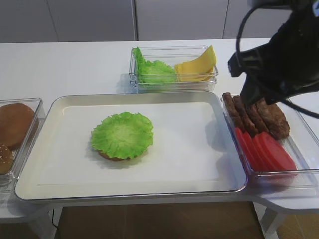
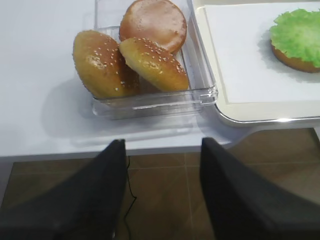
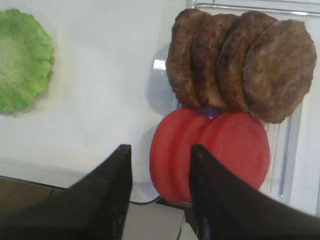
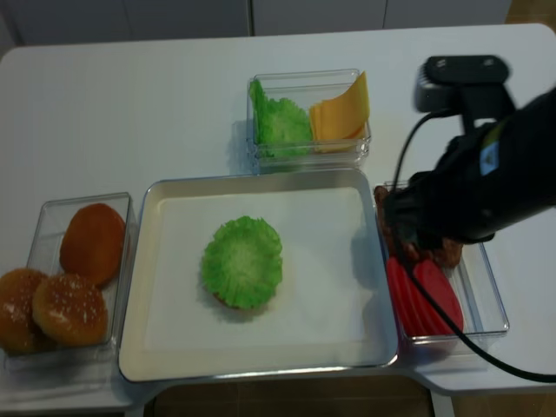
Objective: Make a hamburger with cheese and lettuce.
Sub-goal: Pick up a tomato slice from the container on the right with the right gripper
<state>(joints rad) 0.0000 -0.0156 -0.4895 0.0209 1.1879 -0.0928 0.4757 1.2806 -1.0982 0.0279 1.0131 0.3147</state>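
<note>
Bare tray floor rings hamburger; right arm overhangs patties, tomato slices; cheese approach open.

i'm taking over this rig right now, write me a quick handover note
Right end effector: open, empty, hanging over the tomato slices and patties in the right bin.
Left end effector: open, empty, off the table's front edge near the bun bin.
Hamburger on the tray: bun base with lettuce on top, unfinished.
Cheese sits in the back bin beside spare lettuce.
Left: add a patty, cheese, then a top bun.
</note>
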